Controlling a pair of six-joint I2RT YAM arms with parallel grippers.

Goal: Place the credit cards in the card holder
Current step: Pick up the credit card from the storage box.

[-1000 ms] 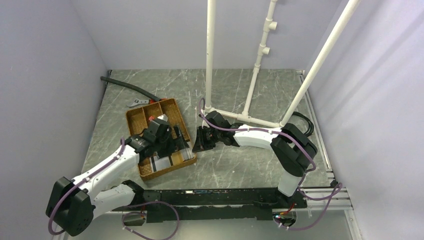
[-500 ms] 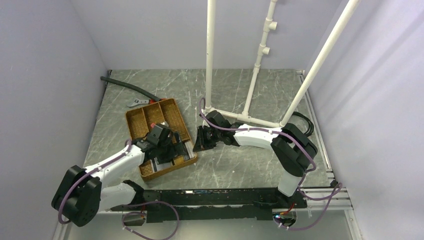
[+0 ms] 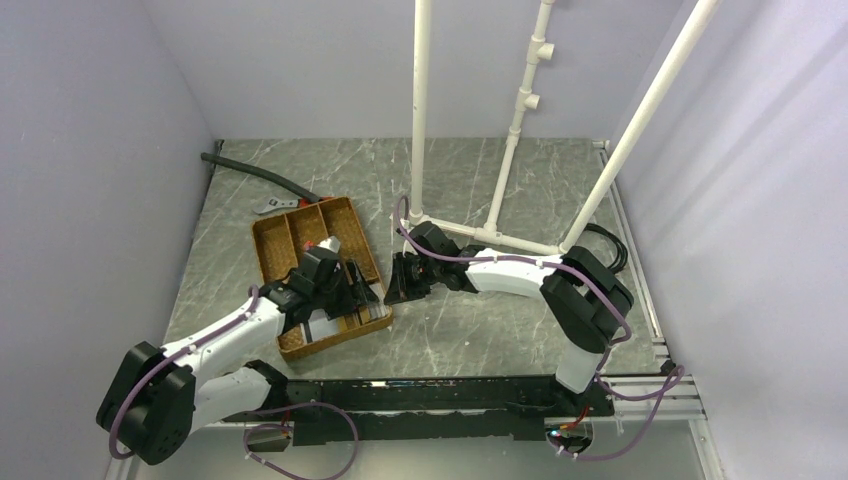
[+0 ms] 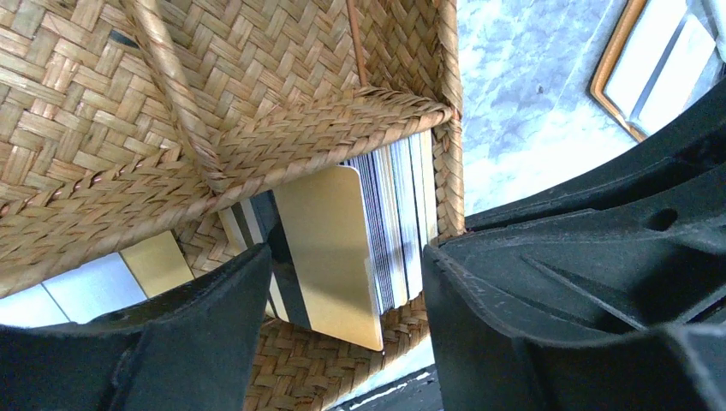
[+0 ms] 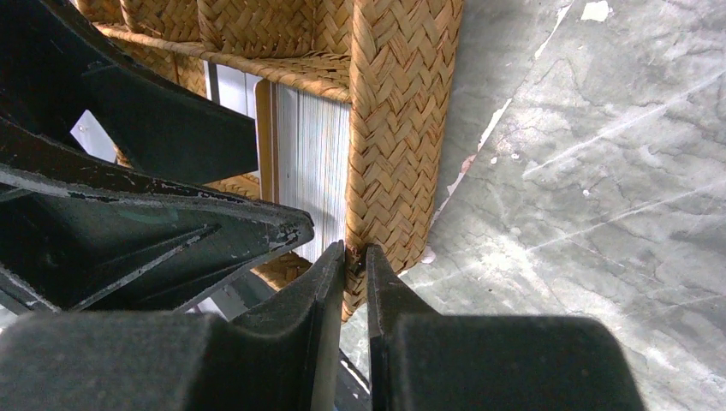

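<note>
The brown woven divided tray (image 4: 257,51) lies on the grey marbled table (image 5: 582,154), left of centre. The credit cards (image 4: 398,205) stand on edge as a packed stack in its corner compartment, pressed against the tray's outer wall. A gold card (image 4: 330,248) with a dark stripe leans at the front of the stack. A woven divider closes the compartment on the far side, and the outer wall closes it on the right. In the same compartment a white card (image 4: 81,295) and a second gold card (image 4: 158,261) lie flat.

The left gripper (image 4: 342,257) is down in this compartment with its jaws spread, one finger on each side of the leaning gold card and the stack. Neither finger clamps a card.

The right gripper (image 5: 355,253) is just outside the same corner. Its jaws are pressed nearly together and pinch the top rim of the tray's woven wall. In the right wrist view the left gripper's black body fills the left side and hides much of the compartment.

Beyond the wall, a hose loops in front of the white pipe frame, though the picture's edge cuts it off.

Behind the arms a white plastic pipe frame (image 3: 419,110) stands. A black hose (image 3: 250,170) and a small grey metal piece (image 3: 272,206) lie at the far left.
</note>
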